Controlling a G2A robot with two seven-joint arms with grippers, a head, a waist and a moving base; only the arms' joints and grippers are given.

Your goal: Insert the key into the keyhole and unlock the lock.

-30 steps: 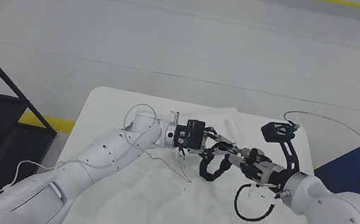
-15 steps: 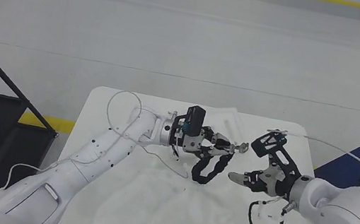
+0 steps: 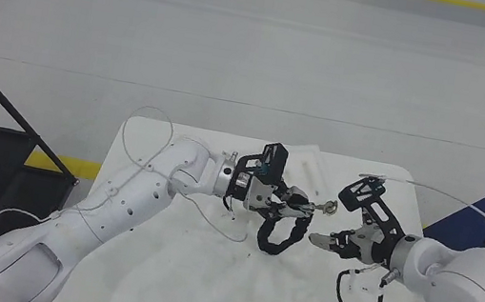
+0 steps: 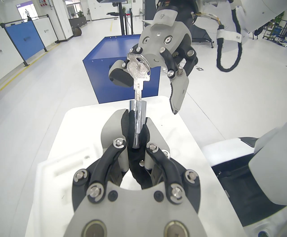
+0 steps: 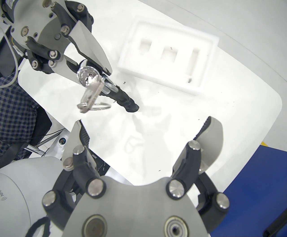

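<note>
Top view: the left jaws grip the lock (image 3: 263, 240) above the surface (image 3: 154, 276), keyhole end facing the right jaws, likely to steady it for turning; the key (image 3: 328, 207) sticks out between them.
Left wrist view: left jaws clamped on the chrome cylinder; the silver key sits seated in the keyhole; right jaws wide, not touching it.
Right wrist view: right jaws gape; a key ring (image 5: 101, 106) dangles; a foam tray (image 5: 203, 48) lies beyond.

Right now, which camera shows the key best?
The left wrist view. There the key shows flat-on and whole, its blade in the shiny end of the lock. The right wrist view shows it nearly edge-on, with its ring. The top view shows it as a tiny glint.
</note>
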